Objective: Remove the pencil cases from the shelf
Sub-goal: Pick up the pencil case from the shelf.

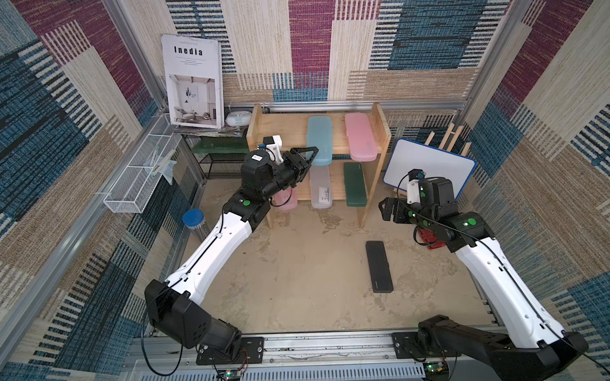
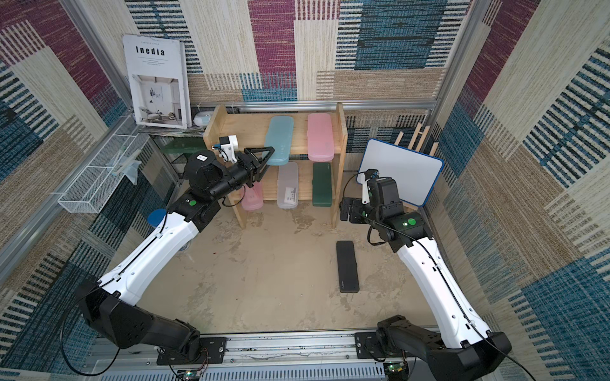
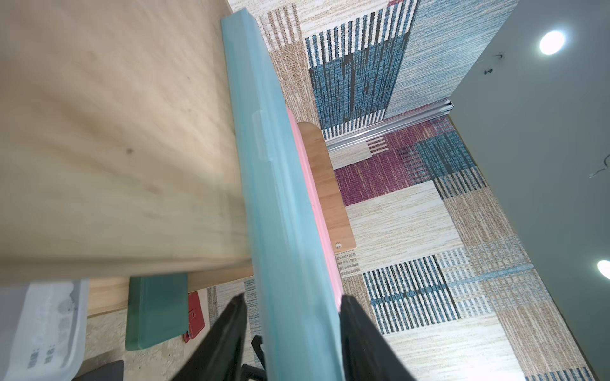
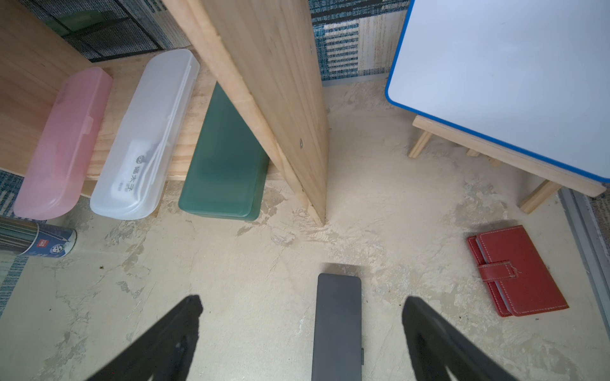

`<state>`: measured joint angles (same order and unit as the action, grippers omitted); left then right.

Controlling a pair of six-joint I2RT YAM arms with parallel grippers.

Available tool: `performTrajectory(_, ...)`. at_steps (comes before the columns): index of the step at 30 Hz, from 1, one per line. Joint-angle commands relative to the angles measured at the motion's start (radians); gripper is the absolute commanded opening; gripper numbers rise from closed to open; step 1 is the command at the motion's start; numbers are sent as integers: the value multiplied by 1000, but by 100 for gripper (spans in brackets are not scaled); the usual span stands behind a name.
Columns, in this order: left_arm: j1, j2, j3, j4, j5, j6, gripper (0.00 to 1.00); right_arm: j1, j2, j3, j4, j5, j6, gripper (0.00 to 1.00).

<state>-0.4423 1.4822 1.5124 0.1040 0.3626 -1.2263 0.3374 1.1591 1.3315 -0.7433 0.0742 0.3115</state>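
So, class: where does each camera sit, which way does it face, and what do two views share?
Top views: high at the front, looking down and back at the shelf; left arm and right arm show.
Left wrist: on the left arm, looking along the blue case; left pincer flanks it.
Right wrist: on the right arm, looking down at the black case; open right pincer shows.
Shared: both wrist views show the green case and red wallet.

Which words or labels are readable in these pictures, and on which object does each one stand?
"Inedia": cover of the magazine at the back wall.
Small lines under it: too small.
Label on the clear-white pencil case: characters too blurred.
Label on the tube: too small.
Print on the black pencil case: too small.
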Motion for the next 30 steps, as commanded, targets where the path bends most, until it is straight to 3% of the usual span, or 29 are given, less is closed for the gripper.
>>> performTrajectory(1, -1, -16, 7, -7, -11, 19, 30, 0, 4, 6, -10, 3, -14, 99)
performTrajectory(6, -2, -69, -18, -55, -34, 63, 19, 2, -3, 23, -11, -4, -15, 98)
performTrajectory(9, -3, -118, -49, -43, -41, 128, 17, 52, -9, 91, -46, 57, -25, 97)
performTrajectory(14, -40, -292, -161, -46, -166, 396, 17, 187, -13, 324, -60, 103, -23, 97)
performTrajectory(18, -117, -480, -293, -44, -341, 691, 19, 294, 106, 587, -95, -2, 12, 96)
performTrajectory(21, -149, -586, -370, -45, -424, 831, 20, 397, 210, 699, -33, -105, 56, 98)
performTrajectory(24, -163, -659, -423, -50, -480, 912, 20, 468, 280, 716, 114, -218, 116, 99)
performTrajectory(30, -170, -722, -465, -79, -521, 967, 20, 569, 493, 953, 150, -255, 150, 99)
